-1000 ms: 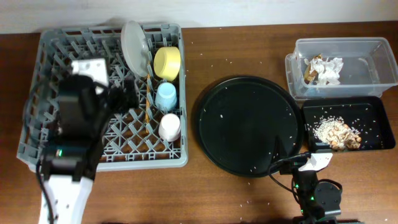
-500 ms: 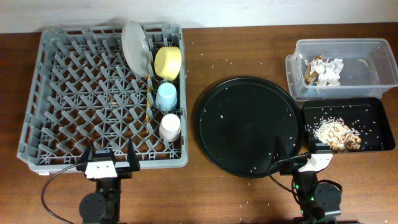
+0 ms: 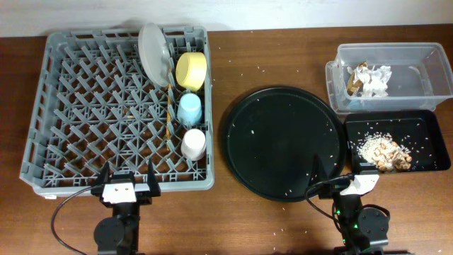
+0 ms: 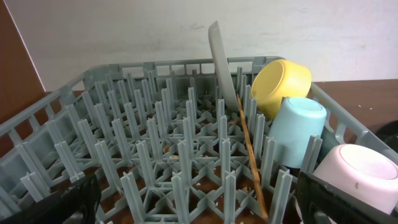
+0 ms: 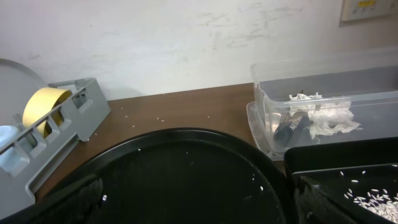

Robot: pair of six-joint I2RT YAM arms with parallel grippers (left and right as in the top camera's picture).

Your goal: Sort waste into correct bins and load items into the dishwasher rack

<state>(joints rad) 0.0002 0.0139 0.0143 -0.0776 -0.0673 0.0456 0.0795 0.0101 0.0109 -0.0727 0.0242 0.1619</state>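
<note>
The grey dishwasher rack [image 3: 71, 85] holds the upright grey plate [image 3: 152, 51], yellow bowl [image 3: 190, 71], blue cup [image 3: 189, 109], pink cup [image 3: 192, 144] and chopsticks [image 3: 169, 106]. The left wrist view shows the same plate [image 4: 222, 68], bowl [image 4: 280, 84], blue cup [image 4: 297, 130], pink cup [image 4: 360, 174] and chopsticks [image 4: 250, 149]. The clear tub [image 3: 417, 53] holds the napkin with its wrapper [image 3: 371, 79]. The shallow black tray [image 3: 425, 120] holds rice and brown scraps [image 3: 382, 150]. My left gripper [image 3: 127, 180] is open and empty at the rack's front edge. My right gripper [image 3: 347, 173] is open and empty by the black tray.
A large round black tray [image 3: 283, 142] with a few rice grains lies between the rack and the bins. Loose grains dot the brown table [image 3: 226, 219]. In the right wrist view the round tray [image 5: 186, 174] lies ahead, with the tub [image 5: 323, 78] at right.
My left arm has drawn back from over the rack to the table's front edge, gripper open and empty. The right arm has not moved.
</note>
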